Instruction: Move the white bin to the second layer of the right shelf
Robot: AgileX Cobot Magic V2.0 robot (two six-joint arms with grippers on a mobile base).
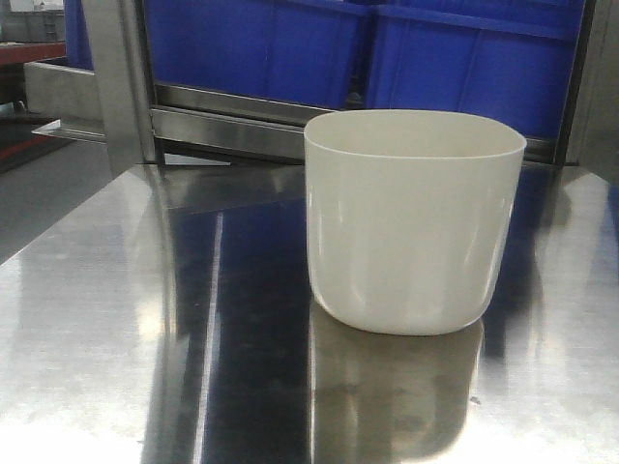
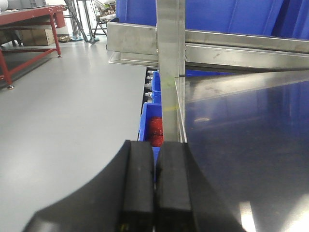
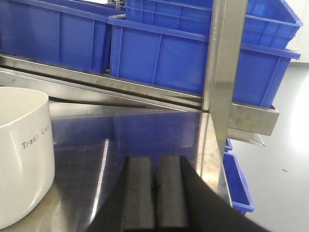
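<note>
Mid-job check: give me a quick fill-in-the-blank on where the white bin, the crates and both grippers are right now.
1. The white bin stands ____ on the steel tabletop.
2. The crates on the rack behind it are ____ in colour.
3. The left gripper and the right gripper are both ____, holding nothing.
4. In the right wrist view, the bin sits at the picture's ____ edge.
Missing words: upright; blue; shut; left.

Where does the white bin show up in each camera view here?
Front: white bin right of centre, upright on the tabletop.
Left wrist: not in view.
Right wrist: lower left edge, cut off by the frame.
Shared landmark: the blue crates at the back.
</note>
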